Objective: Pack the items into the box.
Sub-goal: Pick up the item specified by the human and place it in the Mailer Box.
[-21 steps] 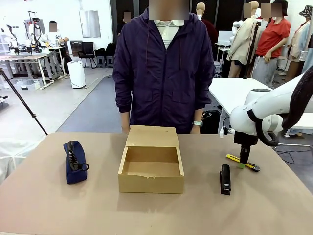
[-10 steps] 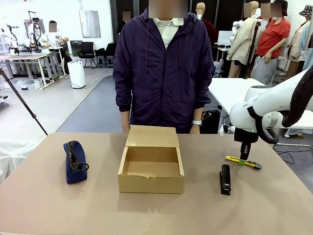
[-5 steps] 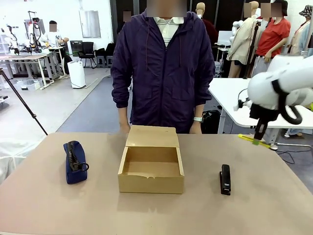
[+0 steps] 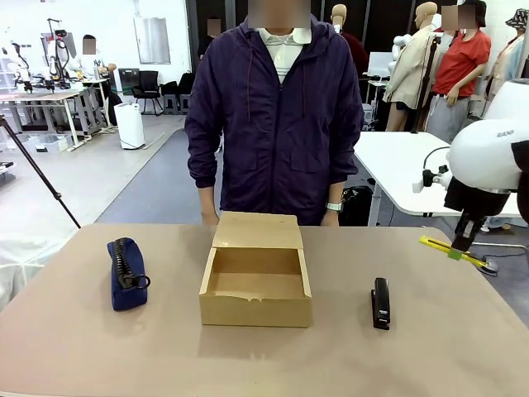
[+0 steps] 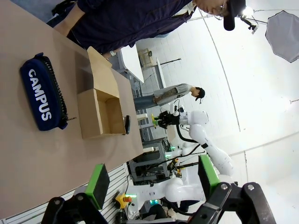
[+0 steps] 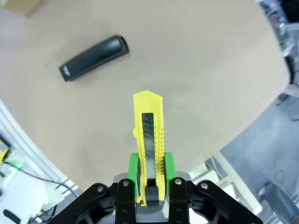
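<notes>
The open tan box [image 4: 255, 279] sits mid-table with its lid flap raised toward the person; it also lies in the left wrist view [image 5: 102, 109]. The navy pouch [image 4: 126, 273] lies left of it, printed CAMPUS [image 5: 42, 93]. My right gripper [image 4: 459, 245] hangs above the table's right edge, shut on the slim yellow-green tool [image 4: 450, 251], which stands up between its green pads [image 6: 148, 149]. My left gripper [image 5: 149, 184] is open with nothing between its fingers, well away from the pouch.
A black stapler [image 4: 380, 302] lies on the table right of the box, also seen below the held tool [image 6: 93, 57]. A person in a dark purple jacket [image 4: 273, 116] stands behind the box at the far side.
My right gripper closed on the yellow-green tool where it lay right of the stapler, lifted it off the table and carried it up and to the right. The pouch, box and stapler stayed put.
</notes>
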Controlling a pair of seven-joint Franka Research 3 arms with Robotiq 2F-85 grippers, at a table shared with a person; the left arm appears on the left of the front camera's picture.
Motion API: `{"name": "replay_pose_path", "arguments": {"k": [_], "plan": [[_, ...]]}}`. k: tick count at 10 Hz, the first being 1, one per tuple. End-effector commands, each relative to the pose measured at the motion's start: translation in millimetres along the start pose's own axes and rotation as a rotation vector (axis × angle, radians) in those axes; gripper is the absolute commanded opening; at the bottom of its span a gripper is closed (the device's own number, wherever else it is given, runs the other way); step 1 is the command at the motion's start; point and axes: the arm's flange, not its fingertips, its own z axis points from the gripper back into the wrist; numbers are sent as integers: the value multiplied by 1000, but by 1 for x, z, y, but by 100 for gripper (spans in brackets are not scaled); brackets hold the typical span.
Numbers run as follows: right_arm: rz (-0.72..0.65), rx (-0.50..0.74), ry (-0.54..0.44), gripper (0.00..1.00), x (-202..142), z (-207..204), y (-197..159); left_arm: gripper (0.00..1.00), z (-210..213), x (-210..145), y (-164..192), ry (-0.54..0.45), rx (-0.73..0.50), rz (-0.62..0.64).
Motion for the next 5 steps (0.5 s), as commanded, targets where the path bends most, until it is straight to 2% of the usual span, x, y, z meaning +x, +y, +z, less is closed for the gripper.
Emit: {"name": "replay_pose_path", "arguments": {"k": [1, 3, 4, 5], "plan": [[20, -26, 1, 0, 10, 8, -16, 100, 0, 1, -3, -7, -24, -8], [4, -5, -2, 0, 2, 2, -3, 100, 0, 1, -3, -7, -24, -8], [105, -35, -80, 0, 32, 1, 11, 100, 0, 1, -3, -7, -24, -8], [230, -60, -147, 0, 79, 12, 33, 100, 0, 1, -3, -7, -24, -8]]}}
